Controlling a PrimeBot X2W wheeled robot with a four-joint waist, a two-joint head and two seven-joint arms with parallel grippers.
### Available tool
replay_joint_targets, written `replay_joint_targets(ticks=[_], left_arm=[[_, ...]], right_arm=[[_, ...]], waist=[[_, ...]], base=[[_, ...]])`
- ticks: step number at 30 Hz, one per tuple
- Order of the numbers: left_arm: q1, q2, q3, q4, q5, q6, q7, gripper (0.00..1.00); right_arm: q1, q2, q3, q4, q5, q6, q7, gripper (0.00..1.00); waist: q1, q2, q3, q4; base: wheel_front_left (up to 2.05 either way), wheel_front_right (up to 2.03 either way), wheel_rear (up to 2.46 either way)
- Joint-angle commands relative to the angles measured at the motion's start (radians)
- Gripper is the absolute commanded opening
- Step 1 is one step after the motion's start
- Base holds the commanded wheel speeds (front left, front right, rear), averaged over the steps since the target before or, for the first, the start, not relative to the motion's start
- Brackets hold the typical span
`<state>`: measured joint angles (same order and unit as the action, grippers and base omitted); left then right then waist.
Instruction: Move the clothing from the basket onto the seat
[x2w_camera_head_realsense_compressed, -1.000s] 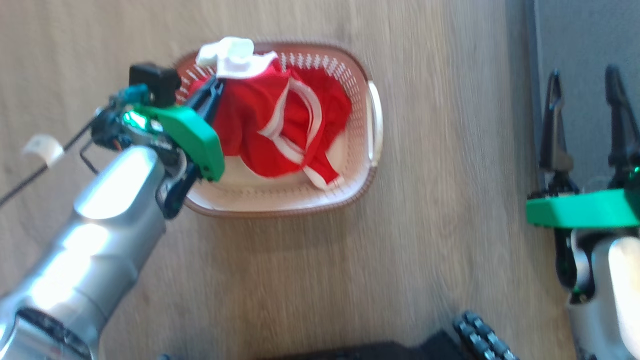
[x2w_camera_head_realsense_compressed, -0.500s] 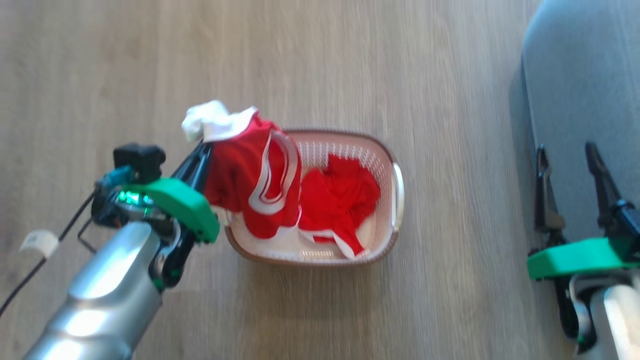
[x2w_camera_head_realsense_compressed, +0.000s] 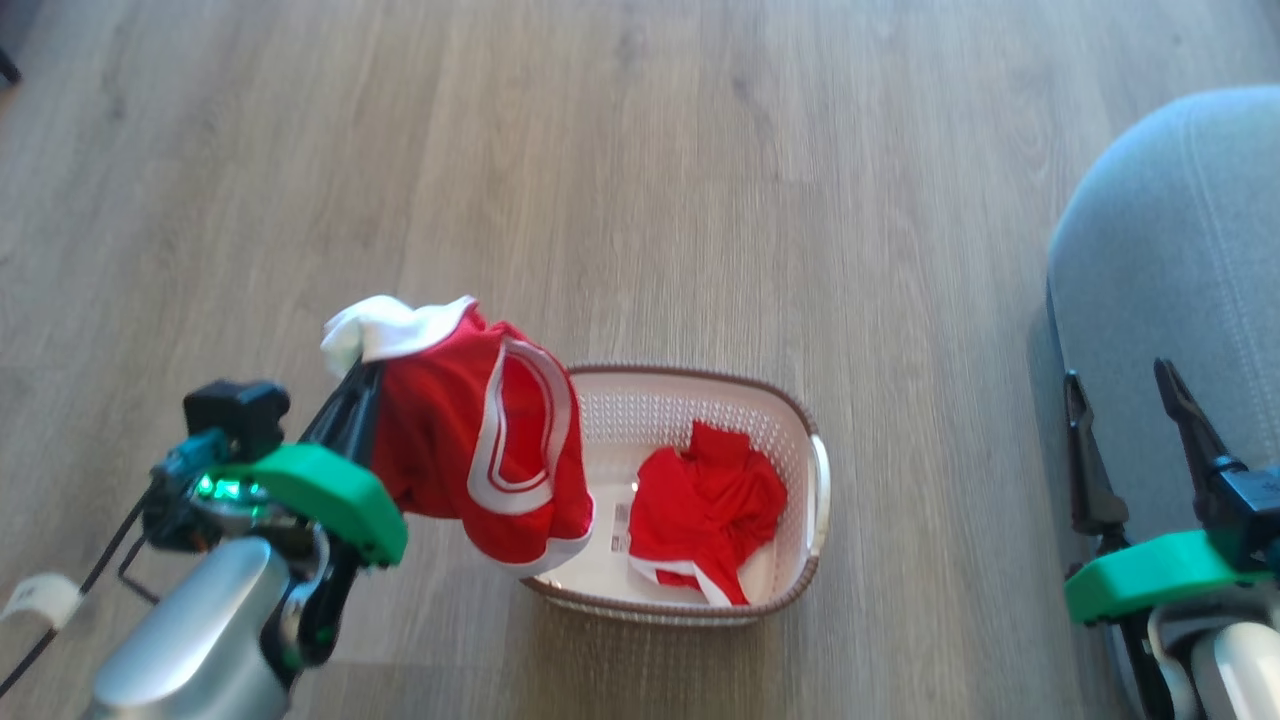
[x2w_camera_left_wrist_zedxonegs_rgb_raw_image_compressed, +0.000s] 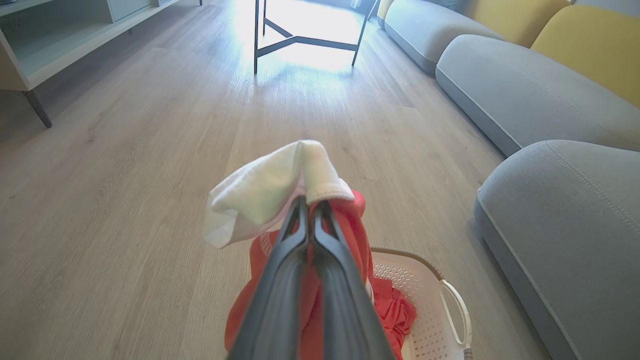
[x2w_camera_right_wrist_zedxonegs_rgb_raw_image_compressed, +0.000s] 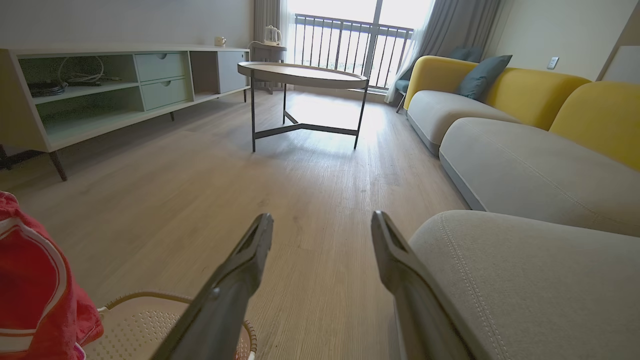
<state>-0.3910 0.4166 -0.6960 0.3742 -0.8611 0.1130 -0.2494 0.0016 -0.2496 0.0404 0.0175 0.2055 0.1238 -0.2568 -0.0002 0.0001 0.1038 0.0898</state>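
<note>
We record the left claw (x2w_camera_left_wrist_zedxonegs_rgb_raw_image_compressed: 311, 202) pressed together on clothing: a red garment with white stripes (x2w_camera_head_realsense_compressed: 470, 450) and a white cloth piece (x2w_camera_head_realsense_compressed: 385, 325) that folds over the fingertips. The red garment hangs from this claw above the left end of the basket (x2w_camera_head_realsense_compressed: 805, 440); we cannot tell whether its hem touches the rim.

The right claw (x2w_camera_head_realsense_compressed: 1118, 375) is spread and holds nothing. One finger is over the floor (x2w_camera_head_realsense_compressed: 600, 150), the other over the near rounded edge of the seat (x2w_camera_head_realsense_compressed: 1170, 250).

The basket stands on the floor between the two claws, near the seat but apart from it. Toward its right end lies a second red garment (x2w_camera_head_realsense_compressed: 705, 500), crumpled, with white trim. Just beside that, a label sticker (x2w_camera_head_realsense_compressed: 622, 515) shows on the basket bottom.

Farther off on the floor we note a coffee table (x2w_camera_right_wrist_zedxonegs_rgb_raw_image_compressed: 302, 75), a grey and yellow sofa (x2w_camera_right_wrist_zedxonegs_rgb_raw_image_compressed: 525, 165) continuing beyond the seat, and a low sideboard (x2w_camera_right_wrist_zedxonegs_rgb_raw_image_compressed: 100, 85) opposite it.
</note>
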Motion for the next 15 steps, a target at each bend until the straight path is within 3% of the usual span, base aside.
replay_joint_targets(ticks=[1,15], left_arm=[[-0.015,0.055,0.055,-0.048,0.007,0.015,-0.012,0.0],[0.074,0.176,0.119,-0.162,-0.018,0.089,0.003,0.0]], right_arm=[[-0.002,-0.032,0.024,-0.022,0.011,0.007,-0.005,1.0],[0.023,-0.055,0.063,0.014,0.038,0.007,-0.005,1.0]], waist=[[0.0002,-0.0001,-0.032,0.014],[0.0002,-0.0001,-0.114,0.046]], base=[[0.0,0.0,0.0],[0.0,0.0,0.0]])
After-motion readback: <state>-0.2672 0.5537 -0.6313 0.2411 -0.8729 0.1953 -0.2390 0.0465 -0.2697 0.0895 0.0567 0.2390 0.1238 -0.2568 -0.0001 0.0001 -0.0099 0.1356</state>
